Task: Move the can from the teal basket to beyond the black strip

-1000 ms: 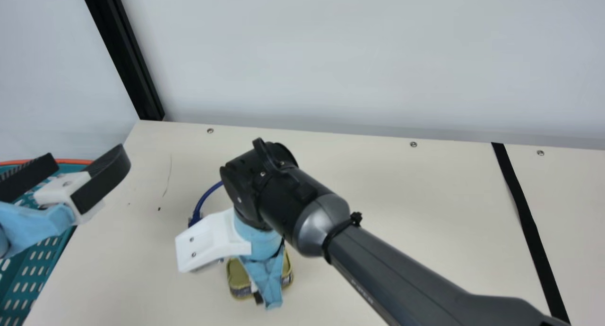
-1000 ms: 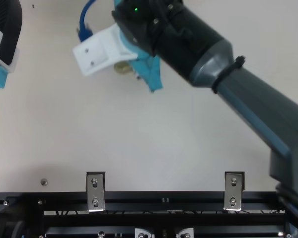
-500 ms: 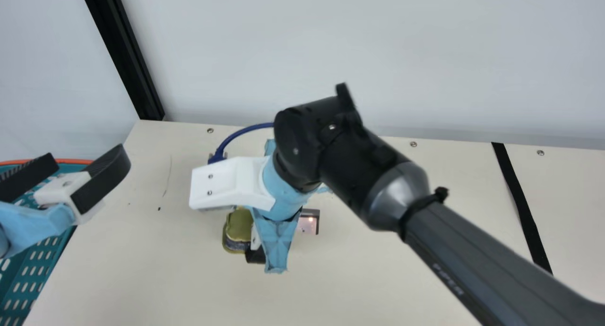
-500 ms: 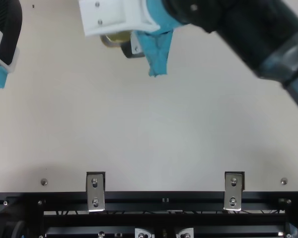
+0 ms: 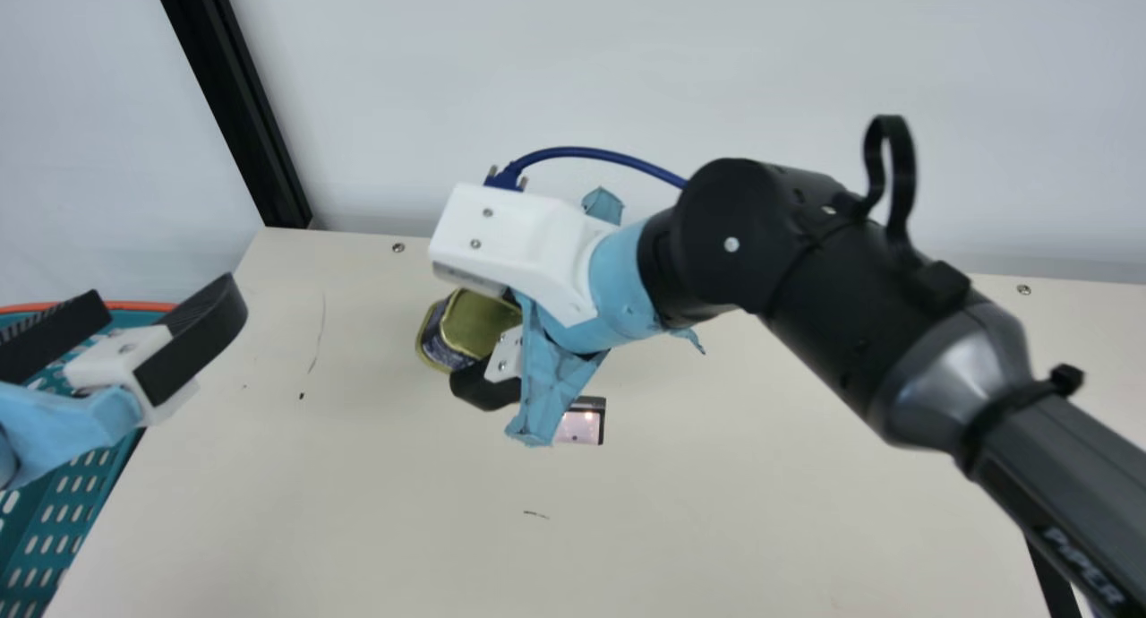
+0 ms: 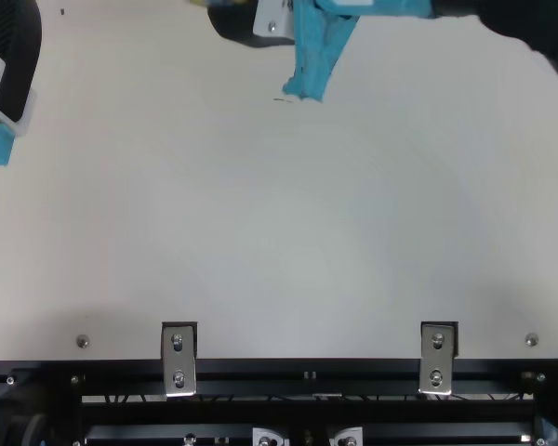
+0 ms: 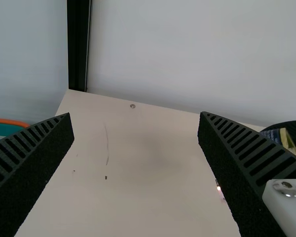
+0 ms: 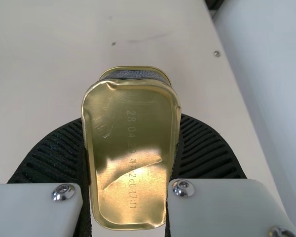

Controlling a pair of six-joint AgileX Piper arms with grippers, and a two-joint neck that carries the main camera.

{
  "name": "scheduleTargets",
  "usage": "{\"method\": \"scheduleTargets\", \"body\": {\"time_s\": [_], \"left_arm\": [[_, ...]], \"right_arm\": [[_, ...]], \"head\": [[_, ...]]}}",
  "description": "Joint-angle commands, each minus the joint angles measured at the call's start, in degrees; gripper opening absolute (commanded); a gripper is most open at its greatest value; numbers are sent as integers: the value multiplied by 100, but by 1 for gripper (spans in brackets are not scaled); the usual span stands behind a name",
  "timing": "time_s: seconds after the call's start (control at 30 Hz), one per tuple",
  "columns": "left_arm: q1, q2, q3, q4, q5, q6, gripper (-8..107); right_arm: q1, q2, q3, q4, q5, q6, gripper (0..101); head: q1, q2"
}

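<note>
Now that the right hand (image 8: 132,123), clamped on the can (image 5: 481,325), has moved nearer the far edge of the bench (image 5: 716,510), crossing the black strip (image 5: 1049,578) and releasing seem left; the left hand (image 5: 163,297) stands wide by the teal basket (image 5: 141,306).

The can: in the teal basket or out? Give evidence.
Out: the right gripper holds the can, to the right of the teal basket in the main view.

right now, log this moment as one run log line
right gripper: holding can | can: outside teal basket, short of black strip | left gripper: open
</note>
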Motion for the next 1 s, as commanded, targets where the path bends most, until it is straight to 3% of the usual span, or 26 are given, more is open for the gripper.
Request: {"method": "scheduleTargets", "body": {"time_s": [0.0, 0.23, 0.43, 0.73, 0.97], "left_arm": [[0, 0, 0, 0, 0, 0, 90], [0, 0, 0, 0, 0, 0, 90], [0, 0, 0, 0, 0, 0, 90], [0, 0, 0, 0, 0, 0, 90], [0, 0, 0, 0, 0, 0, 90]], "right_arm": [[-54, -115, 271, 609, -352, -201, 0], [-280, -401, 935, 1909, -888, -945, 0], [-533, -476, 1384, 3029, -1031, -1722, 0], [-1032, -329, 1840, 4678, -799, -3036, 0], [-1345, -90, 2123, 5650, -475, -4011, 0]], "head": [[-157, -23], [-157, -23], [-157, -23], [-157, -23], [-157, -23]]}}
